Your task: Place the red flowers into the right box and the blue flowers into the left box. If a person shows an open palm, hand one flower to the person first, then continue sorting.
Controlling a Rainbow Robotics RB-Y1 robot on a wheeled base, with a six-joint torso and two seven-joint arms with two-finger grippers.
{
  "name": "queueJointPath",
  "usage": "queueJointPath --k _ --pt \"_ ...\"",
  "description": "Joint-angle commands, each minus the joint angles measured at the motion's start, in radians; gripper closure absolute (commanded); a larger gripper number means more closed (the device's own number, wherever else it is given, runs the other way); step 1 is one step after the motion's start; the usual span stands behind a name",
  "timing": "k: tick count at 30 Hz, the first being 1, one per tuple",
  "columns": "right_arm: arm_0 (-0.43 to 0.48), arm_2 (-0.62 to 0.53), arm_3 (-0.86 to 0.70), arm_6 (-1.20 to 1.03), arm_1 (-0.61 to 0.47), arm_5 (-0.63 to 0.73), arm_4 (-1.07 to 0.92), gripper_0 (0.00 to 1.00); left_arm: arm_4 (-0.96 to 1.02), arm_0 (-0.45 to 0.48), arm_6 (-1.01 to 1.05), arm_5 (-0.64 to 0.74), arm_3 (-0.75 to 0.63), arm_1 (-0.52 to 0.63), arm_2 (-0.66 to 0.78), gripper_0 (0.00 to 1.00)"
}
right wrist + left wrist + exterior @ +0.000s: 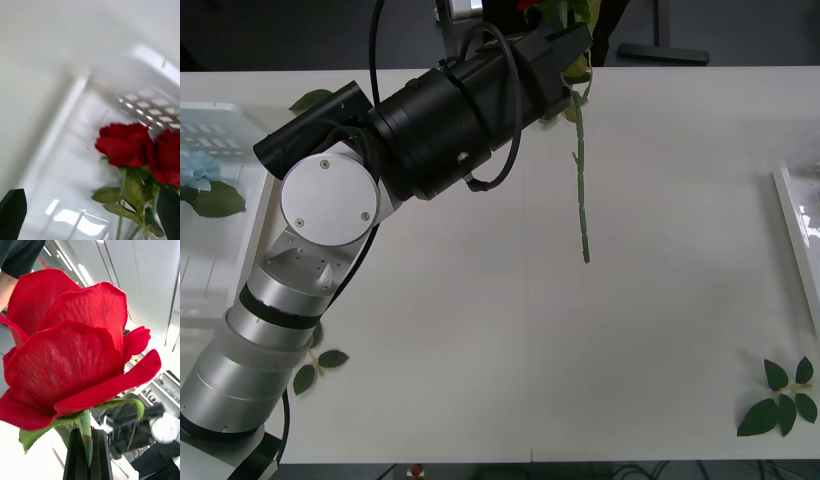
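Note:
My left gripper (568,42) is raised over the table's far middle, shut on the stem of a red flower (67,352). Its green stem (581,180) hangs down over the table, and the bloom (530,6) is at the view's top edge. My right gripper (90,221) is open above the right box (63,123), where two red flowers (123,144) lie. The right box's rim (792,215) shows at the table's right edge. A blue flower (194,166) lies in the left box (220,118). A person's dark sleeve (20,253) and forearm are behind the held bloom; the open palm is out of view.
A loose leaf sprig (782,400) lies near the table's front right corner. Another sprig (315,366) lies beside my left arm's base, and a single leaf (310,100) lies next to the left box. The white table's middle (480,330) is bare.

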Motion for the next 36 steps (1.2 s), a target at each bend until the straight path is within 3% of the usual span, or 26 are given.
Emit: queueJointPath --k 1,11,20,36 --pt "-0.010 -0.099 -0.059 0.005 -0.001 0.112 -0.086 0.00 0.005 -0.019 -0.017 -0.006 -0.016 0.013 -0.009 1.00" --pt "-0.016 -0.157 -0.181 0.018 0.081 0.311 -0.446 0.00 0.005 -0.018 -0.018 -0.006 -0.016 0.013 -0.009 1.00" --pt "-0.031 -0.157 -0.224 0.028 0.255 0.476 -0.721 0.00 0.007 -0.019 -0.020 -0.006 -0.016 0.013 -0.009 1.00" --pt "-0.036 -0.156 -0.215 0.051 0.508 0.604 -0.894 0.00 0.008 -0.019 -0.020 -0.006 -0.017 0.010 -0.009 1.00"
